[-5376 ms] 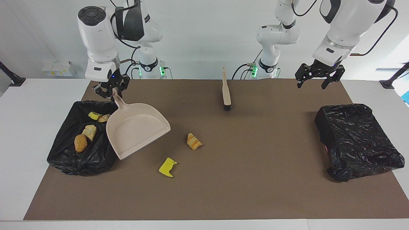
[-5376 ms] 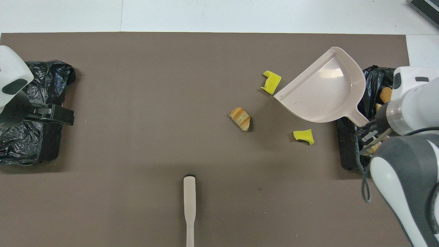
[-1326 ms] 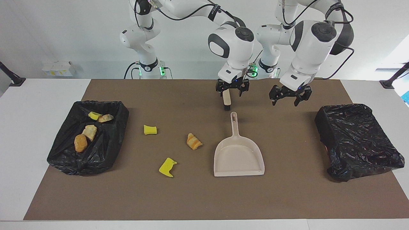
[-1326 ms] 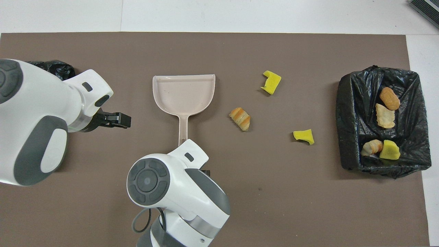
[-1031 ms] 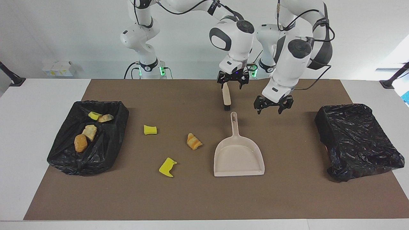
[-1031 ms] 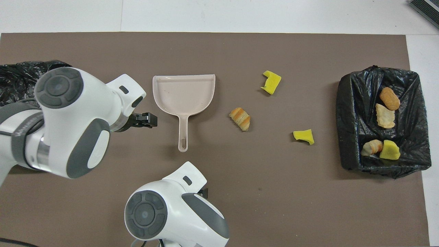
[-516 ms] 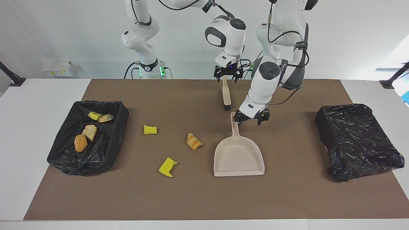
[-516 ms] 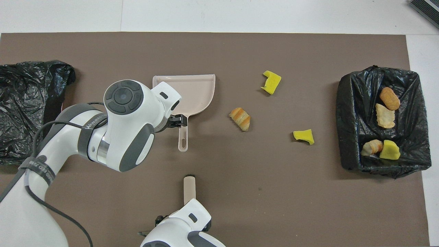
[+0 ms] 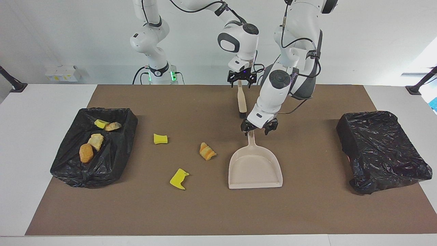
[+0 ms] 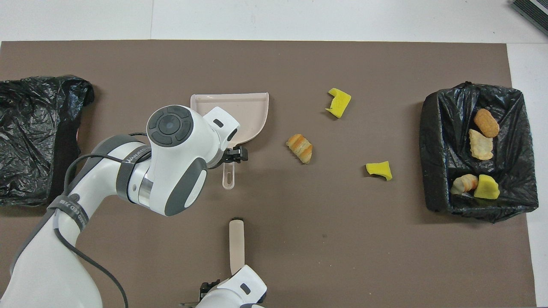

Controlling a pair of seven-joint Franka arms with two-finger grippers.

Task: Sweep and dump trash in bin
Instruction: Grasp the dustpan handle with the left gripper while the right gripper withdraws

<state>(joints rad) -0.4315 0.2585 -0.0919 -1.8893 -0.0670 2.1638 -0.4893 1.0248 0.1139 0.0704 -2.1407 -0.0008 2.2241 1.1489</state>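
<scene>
Left gripper (image 9: 255, 128), jaws spread, is hanging over the dustpan (image 9: 255, 167) handle at mid-worktop. Right gripper (image 9: 241, 78), also spread, is hovering over the brush (image 9: 242, 100) handle near the robots' edge of the worktop (image 9: 307, 212). Four trash pieces (image 9: 91, 141) are lying in the bin (image 9: 112, 160) at the right arm's end; a croissant-like lump (image 9: 207, 151) and two yellow foam chunks (image 9: 160, 138) are lying between bin and dustpan.

Beige dustpan (image 9: 255, 167), 2 black bin liners (image 9: 94, 147), yellow foam (image 9: 179, 178), brown mat (image 9: 307, 205).
</scene>
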